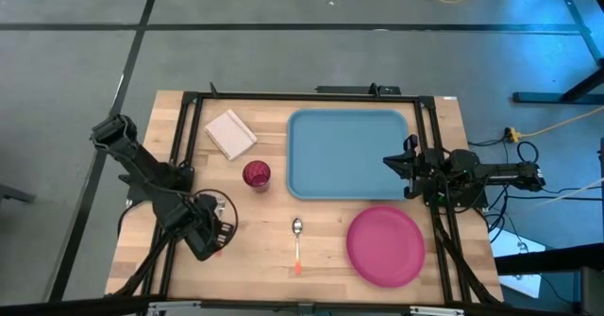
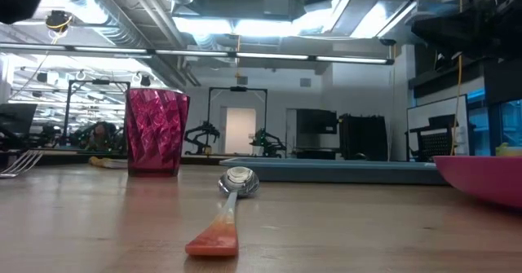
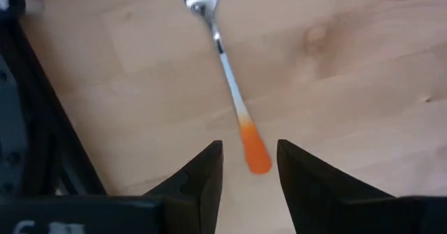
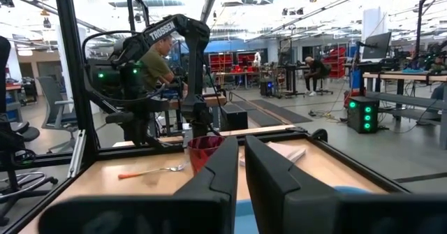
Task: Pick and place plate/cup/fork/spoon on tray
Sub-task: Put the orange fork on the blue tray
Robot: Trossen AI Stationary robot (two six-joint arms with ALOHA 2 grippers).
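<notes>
My left gripper (image 1: 215, 241) hangs open over the table's near left. In its wrist view (image 3: 249, 165) the fingers stand on either side of the orange handle end of the fork (image 3: 230, 94), which lies flat on the wood; I see no touch. The fork's prongs show in the low view (image 2: 19, 162). The spoon (image 1: 297, 243) lies on the table left of the pink plate (image 1: 385, 246). The dark red cup (image 1: 257, 174) stands upright left of the light-blue tray (image 1: 347, 154). My right gripper (image 1: 389, 162) waits shut at the tray's right edge.
A white napkin (image 1: 230, 133) lies at the far left, beyond the cup. A black frame (image 1: 189, 118) runs round the table's edges. Bare wood lies between cup, spoon and plate. People show in the room beyond the table in the right wrist view (image 4: 157, 63).
</notes>
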